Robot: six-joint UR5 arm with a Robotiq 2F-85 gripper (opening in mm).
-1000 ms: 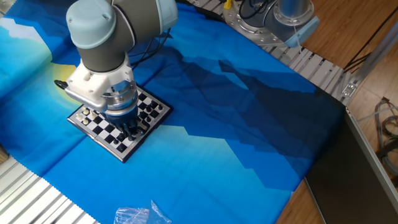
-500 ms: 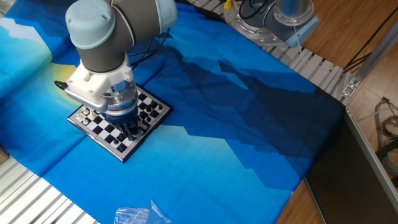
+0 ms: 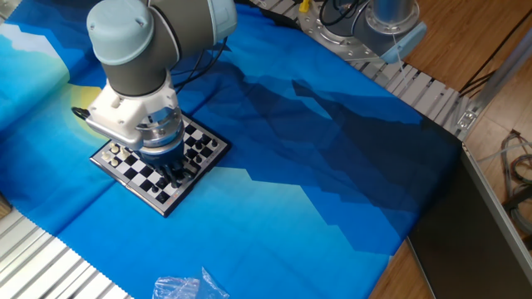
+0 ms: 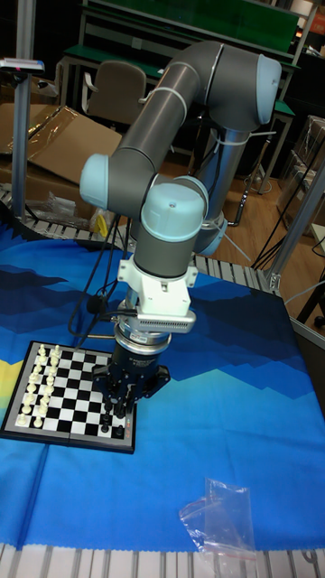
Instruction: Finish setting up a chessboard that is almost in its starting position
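Apparently nothing has shifted between a second ago and now in the fixed view: we see the gripper (image 3: 172,173) hanging at the same spot over the chessboard (image 3: 158,165), low above the squares at the board's 4 o'clock side, and the pieces we can make out sit as they did. The board itself lies on the blue cloth (image 3: 316,166) toward 9 o'clock of the picture, with a clear plastic bag (image 3: 187,287) well apart at 6 o'clock. We take this stillness to mean a pause at the board, either settling on a piece or just letting one go, so the setup is not visibly finished. Turning to the tall fixed view, we find the gripper (image 4: 124,411) down among the black pieces (image 4: 114,420) at the board's (image 4: 54,402) 3 o'clock edge, the white pieces (image 4: 41,386) ranked at 9 o'clock. Whether the jaws are apart or closed on a piece we cannot tell; dark fingers and dark pieces merge.
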